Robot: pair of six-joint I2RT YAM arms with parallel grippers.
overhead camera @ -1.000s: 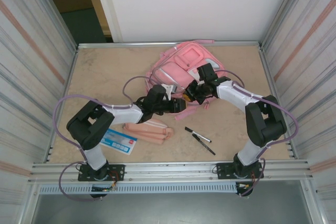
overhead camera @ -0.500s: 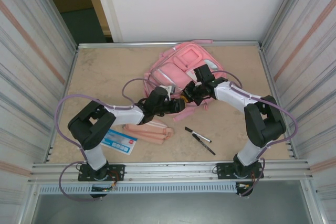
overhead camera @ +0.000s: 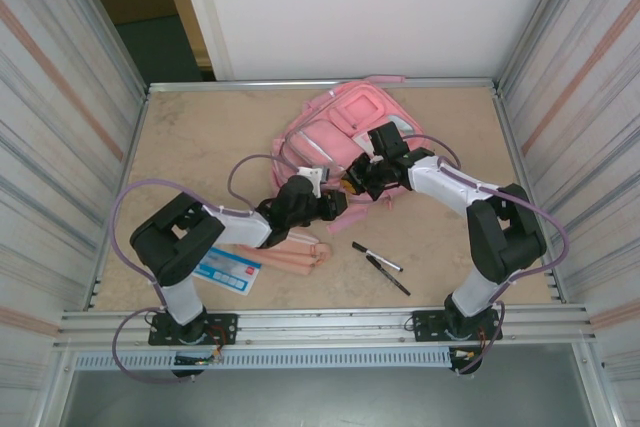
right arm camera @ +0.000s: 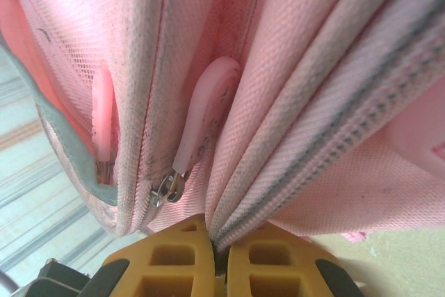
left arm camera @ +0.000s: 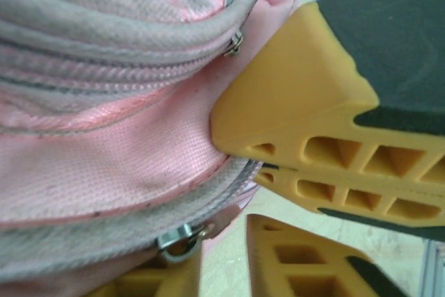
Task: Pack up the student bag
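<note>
**Top view.** The student bag (overhead camera: 340,127) lies flat toward the 12 o'clock end of the surface (overhead camera: 200,147), with its far edge close to the back rail. Both arms reach to its near edge. The left hand (overhead camera: 335,203) is at the bag's 6 o'clock, and the right hand (overhead camera: 360,179) is just beside it, at 1 o'clock from the left hand. A peach pouch (overhead camera: 285,250) and a blue-and-white card (overhead camera: 226,269) lie at 7 o'clock of the left hand, partly under that arm. Two black markers (overhead camera: 377,256) lie at its 5 o'clock, apart from both arms. The surface is bare from the bag's 9 o'clock to the left wall, and a narrower strip is bare at 3 o'clock.

**Left wrist view.** The left hand's yellow fingers (left arm camera: 292,262) stand slightly apart at 6 o'clock. A metal zip pull (left arm camera: 184,243) sits at the gap. Whether they pinch it cannot be told. The right hand's fingers (left arm camera: 292,109) sit at 3 o'clock, touching the bag's seam.

**Right wrist view.** The right hand (right arm camera: 217,241) is pressed together at 6 o'clock, pinching a folded zip edge of the bag. Two pink pull tabs (right arm camera: 205,113) hang at 9 to 10 o'clock.
</note>
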